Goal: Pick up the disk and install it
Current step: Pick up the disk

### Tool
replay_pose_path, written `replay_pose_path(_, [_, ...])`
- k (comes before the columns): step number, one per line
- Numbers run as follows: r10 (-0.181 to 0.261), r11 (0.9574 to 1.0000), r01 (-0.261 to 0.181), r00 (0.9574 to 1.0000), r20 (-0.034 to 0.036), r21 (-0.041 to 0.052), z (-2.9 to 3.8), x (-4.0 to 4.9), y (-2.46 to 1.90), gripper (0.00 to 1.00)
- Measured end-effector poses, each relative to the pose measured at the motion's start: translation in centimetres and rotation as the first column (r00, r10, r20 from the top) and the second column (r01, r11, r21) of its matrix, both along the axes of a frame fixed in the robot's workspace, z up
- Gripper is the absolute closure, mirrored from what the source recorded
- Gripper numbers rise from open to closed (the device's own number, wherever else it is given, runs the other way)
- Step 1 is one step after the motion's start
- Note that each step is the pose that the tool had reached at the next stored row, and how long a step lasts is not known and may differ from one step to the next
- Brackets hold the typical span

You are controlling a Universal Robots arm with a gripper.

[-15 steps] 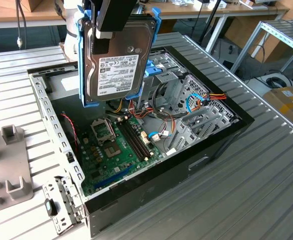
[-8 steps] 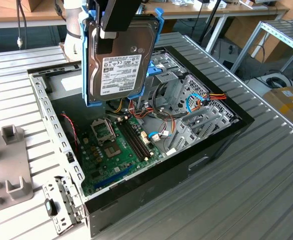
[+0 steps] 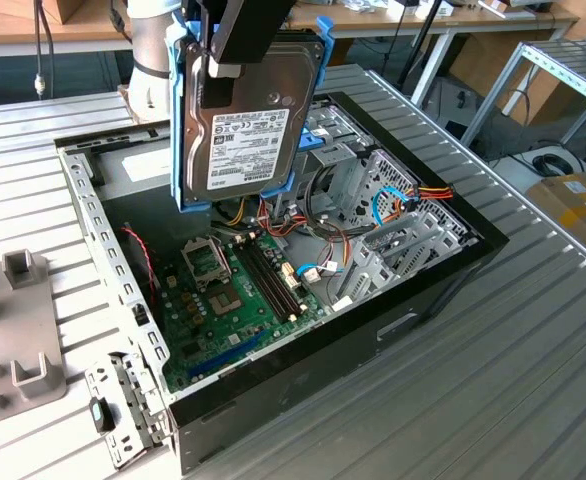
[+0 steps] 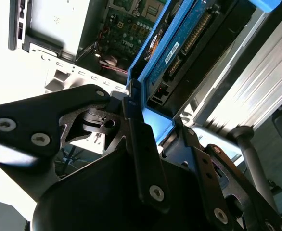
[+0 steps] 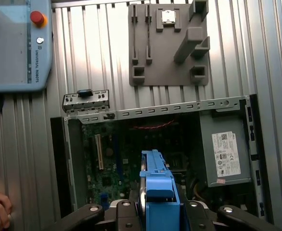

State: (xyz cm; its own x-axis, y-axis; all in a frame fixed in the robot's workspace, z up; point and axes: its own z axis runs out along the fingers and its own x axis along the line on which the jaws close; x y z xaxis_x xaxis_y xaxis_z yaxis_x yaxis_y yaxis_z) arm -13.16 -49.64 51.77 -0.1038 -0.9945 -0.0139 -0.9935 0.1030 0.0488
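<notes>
Here the end effector (image 3: 223,72) grips the disk (image 3: 251,140) — long axis upright, label toward the camera — over the computer case (image 3: 393,330).

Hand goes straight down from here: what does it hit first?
Probably the motherboard in the open case; the disk that the hand holds hangs over it. Cables may come first; depth unclear.
</notes>
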Motion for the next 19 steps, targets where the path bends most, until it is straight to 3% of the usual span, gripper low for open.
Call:
replay_pose_path(9, [0.0,1.0,0.0,1.0,0.0001,-0.0004,-0.07,0.65,0.0,0.63])
replay_pose_path(12, [0.0,1.0,0.0,1.0,0.0,-0.0017,-0.29,2.43,0.0,0.63])
replay_pose_path(19, [0.0,1.0,0.0,1.0,-0.0001,-0.0019,-0.33,2.58,-0.14,0.63])
